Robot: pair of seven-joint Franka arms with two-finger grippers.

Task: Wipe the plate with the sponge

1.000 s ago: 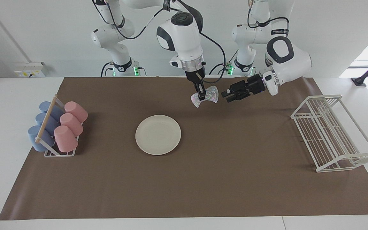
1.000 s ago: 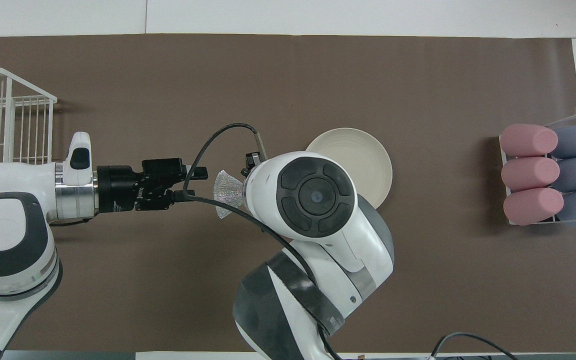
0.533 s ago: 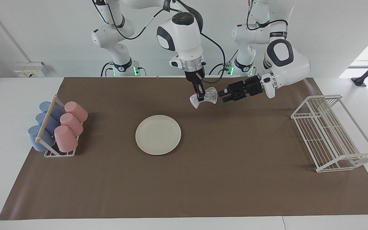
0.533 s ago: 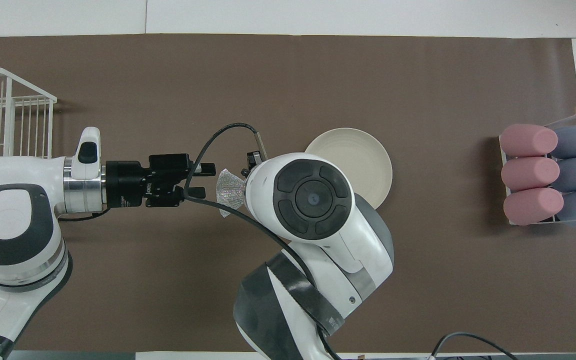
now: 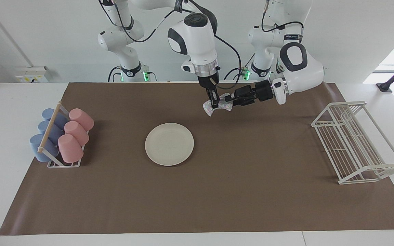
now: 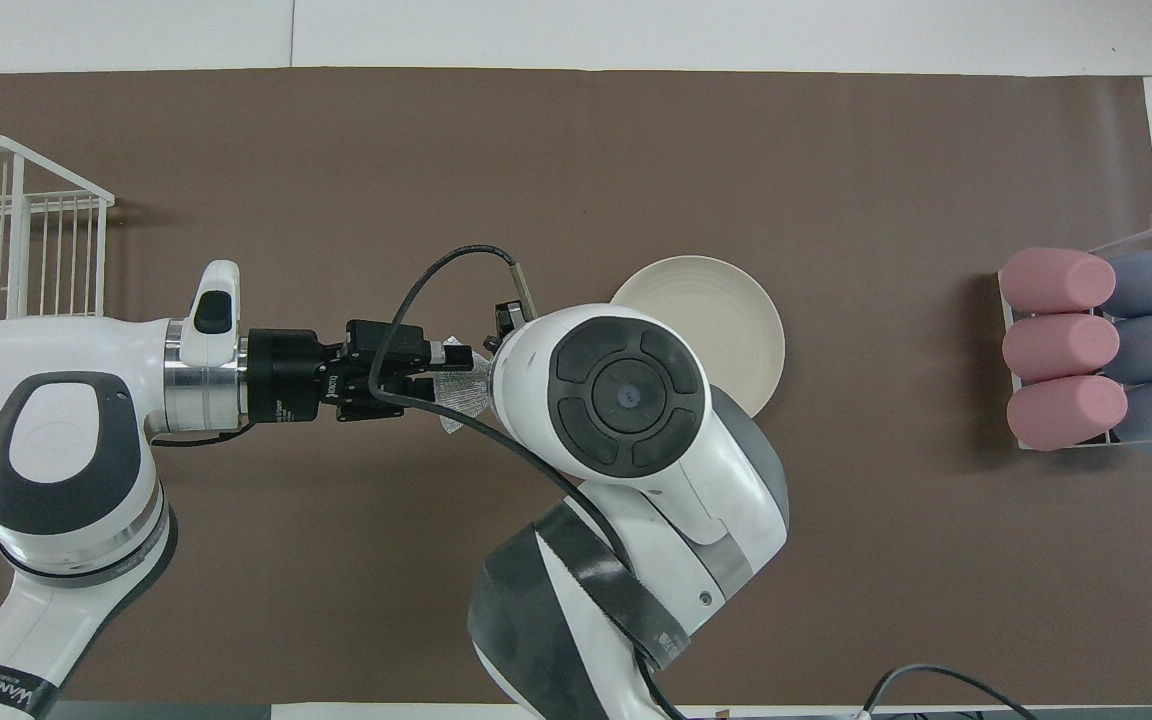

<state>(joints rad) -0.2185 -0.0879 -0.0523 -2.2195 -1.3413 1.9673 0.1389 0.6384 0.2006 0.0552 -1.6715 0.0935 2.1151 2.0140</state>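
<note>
Two grippers are on one sponge here. Taking the plate [image 5: 169,144] as the clock centre in the facing view, with 12 pointing at the robots:

The sponge [image 5: 208,108] hangs in the air at about 1 o'clock, over bare brown mat [image 5: 251,191], well clear of the plate. The right gripper [image 5: 214,102] points straight down and is pinched tight on the sponge's narrow waist, so the two lobes flare out either side.

The left gripper [image 5: 228,99] comes in almost level from 3 o'clock and sits right at the lobe on the left arm's side. It overlaps that lobe in both views, but I honestly can't tell whether it has clamped on or is just around it.

The plate lies flat on the mat. A white wire rack [image 5: 349,145] is out at 3 o'clock, and a holder of pink and blue cups [image 5: 62,136] at 9 o'clock.
</note>
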